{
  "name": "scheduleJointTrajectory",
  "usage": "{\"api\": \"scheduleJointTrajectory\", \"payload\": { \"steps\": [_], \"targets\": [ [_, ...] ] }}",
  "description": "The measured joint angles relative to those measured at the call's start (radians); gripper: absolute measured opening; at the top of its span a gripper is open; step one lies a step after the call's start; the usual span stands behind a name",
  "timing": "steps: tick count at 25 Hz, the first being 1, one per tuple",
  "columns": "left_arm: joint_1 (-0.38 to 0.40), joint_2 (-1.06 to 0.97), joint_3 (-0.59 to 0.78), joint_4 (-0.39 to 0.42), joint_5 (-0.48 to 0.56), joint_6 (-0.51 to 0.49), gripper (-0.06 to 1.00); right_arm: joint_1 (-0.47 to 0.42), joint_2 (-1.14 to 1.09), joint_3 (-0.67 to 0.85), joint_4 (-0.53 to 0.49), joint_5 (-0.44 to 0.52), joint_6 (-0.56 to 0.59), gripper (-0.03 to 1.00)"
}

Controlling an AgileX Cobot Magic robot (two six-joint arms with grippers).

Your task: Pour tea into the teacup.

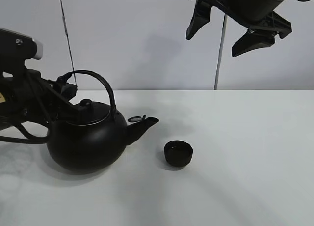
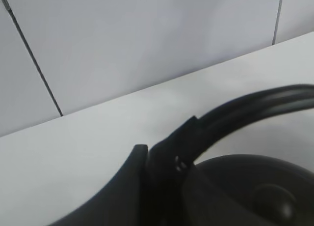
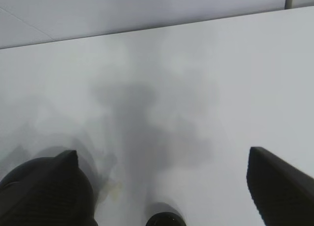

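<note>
Here the left gripper (image 1: 66, 91) is clamped on the arched handle (image 1: 100, 83) of the black kettle (image 1: 86, 140), at the handle's left foot; the left wrist view shows a finger (image 2: 125, 186) pressed against that handle beside the lid (image 2: 245, 191). From there the left arm (image 1: 17, 96) runs back low and roughly level to the left edge of the high view. The kettle is held upright just above the white table (image 1: 245, 137), spout (image 1: 142, 127) pointing right. The teacup (image 1: 177, 153) sits on the table just right of the spout, apart from it. The right gripper (image 1: 223, 27) hangs high above the table, its 2 fingers (image 1: 198, 19) spread wide and holding nothing, pointing down.
</note>
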Motion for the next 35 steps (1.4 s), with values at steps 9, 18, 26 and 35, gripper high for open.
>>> {"api": "scheduleJointTrajectory", "payload": {
  "steps": [9, 18, 26, 35],
  "targets": [
    [0.0, 0.017, 0.032, 0.008, -0.007, -0.018, 0.09, 0.0, 0.0, 0.0, 0.0, 0.001, 0.0, 0.64],
    [0.0, 0.017, 0.033, 0.023, -0.02, -0.071, 0.15, 0.0, 0.0, 0.0, 0.0, 0.001, 0.0, 0.64],
    [0.0, 0.001, 0.101, 0.058, -0.09, -0.113, 0.33, 0.0, 0.0, 0.0, 0.0, 0.001, 0.0, 0.64],
    [0.0, -0.174, 0.251, 0.058, -0.093, -0.119, 0.54, 0.0, 0.0, 0.0, 0.0, 0.001, 0.001, 0.64]
  ]
}}
